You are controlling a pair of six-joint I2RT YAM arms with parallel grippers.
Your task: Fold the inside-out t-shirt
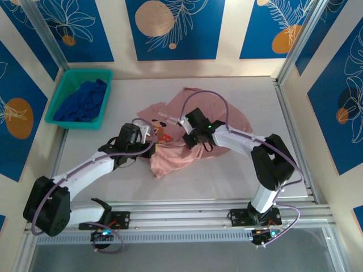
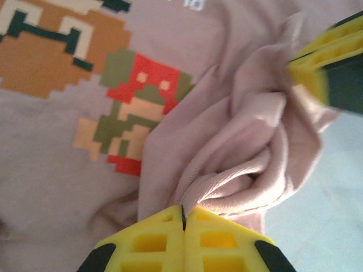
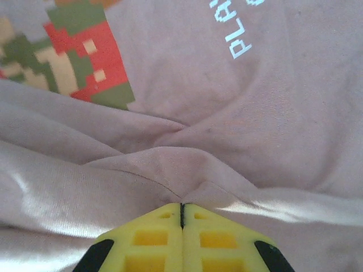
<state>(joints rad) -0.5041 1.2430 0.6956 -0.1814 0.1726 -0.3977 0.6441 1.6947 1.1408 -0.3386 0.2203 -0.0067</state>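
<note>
on t-shirt (image 1: 227, 110), right gripper (image 3: 182, 207) clamped

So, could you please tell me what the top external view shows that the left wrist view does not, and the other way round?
Top external, not left wrist: the teal bin holding a dark blue garment at the far left of the table, the left arm, the right arm, and the whole crumpled outline of the pink t-shirt.
Left wrist, not top external: the left gripper seen close, shut beside a bunched fold, and the print in pixel detail.
Both: the t-shirt, its print and the left gripper.
</note>
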